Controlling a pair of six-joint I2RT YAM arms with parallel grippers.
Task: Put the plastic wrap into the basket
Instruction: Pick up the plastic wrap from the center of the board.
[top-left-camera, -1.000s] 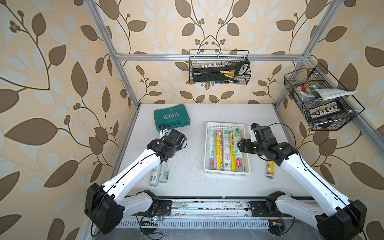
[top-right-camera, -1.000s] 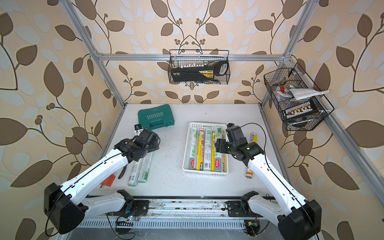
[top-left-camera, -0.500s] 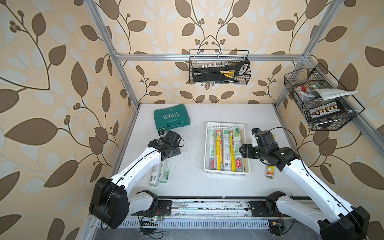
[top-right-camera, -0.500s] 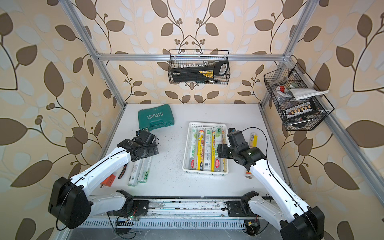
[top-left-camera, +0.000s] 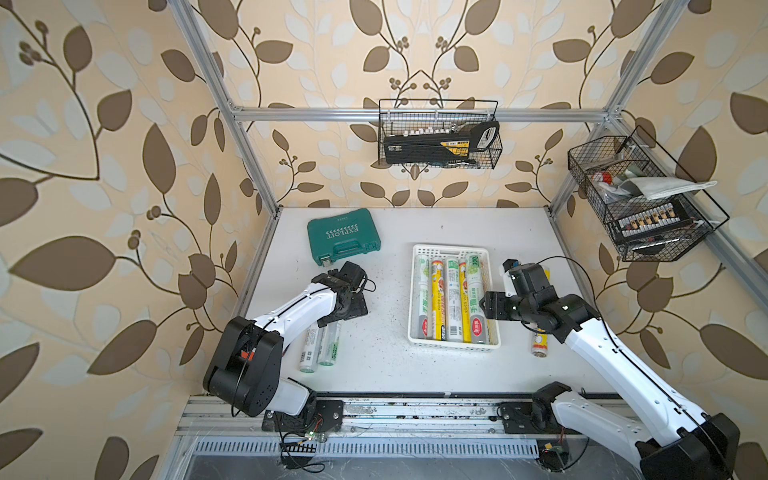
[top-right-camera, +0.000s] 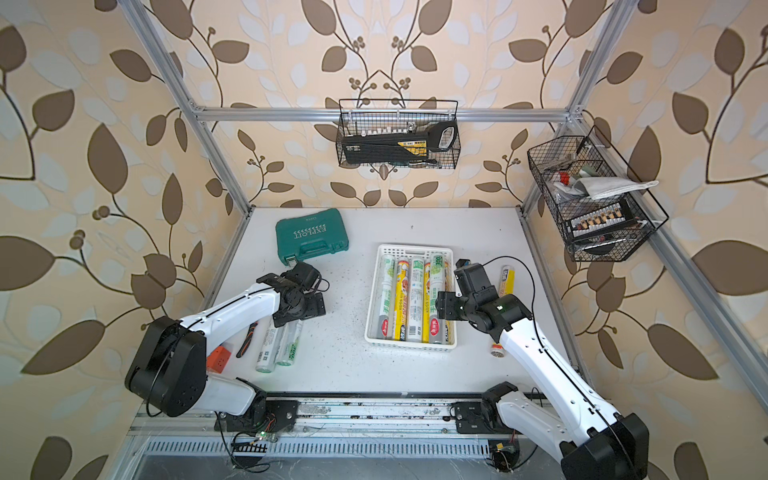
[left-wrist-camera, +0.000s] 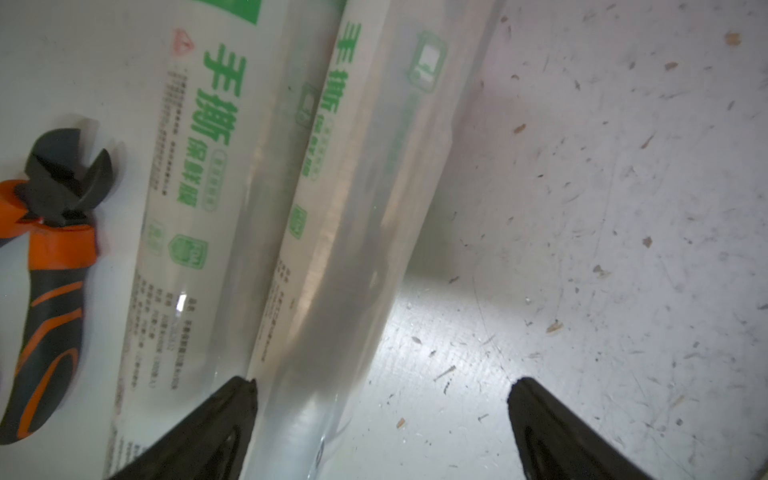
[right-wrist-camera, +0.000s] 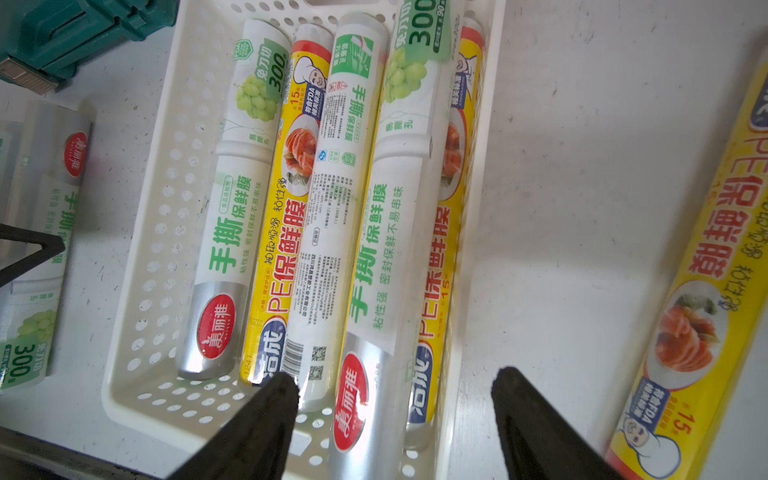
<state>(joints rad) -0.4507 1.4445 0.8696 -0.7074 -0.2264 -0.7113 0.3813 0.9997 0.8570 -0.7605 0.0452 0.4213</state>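
Left gripper (left-wrist-camera: 380, 386), jaws spread wide and empty, straddles the middle of a silvery-white roll (left-wrist-camera: 345, 208) lying on the table to the left of the basket (top-left-camera: 453, 347). A second roll of the same kind (left-wrist-camera: 195, 187) lies against it on the side away from the basket, with orange-handled pliers (left-wrist-camera: 50, 249) beyond. Right gripper (right-wrist-camera: 395, 378), jaws well apart and holding nothing, hangs over the basket's near right corner. The basket holds five rolls (top-left-camera: 451, 299) laid lengthwise, side by side. One yellow roll (right-wrist-camera: 702, 270) lies on the table just right of the basket, partly under the right arm.

Step in hand, as judged: pick-up of the straddled roll. The next move calls for lowering, closing across the roll's width without dragging its neighbour, then a carry to the basket, where little floor looks free.

Surface: white table (top-left-camera: 457, 224), flecked with debris, with a green tool case (top-left-camera: 344, 236) behind and left of the basket. Room: leaf-patterned walls, aluminium frame, black wire baskets (top-left-camera: 495, 133) hung high beyond the basket
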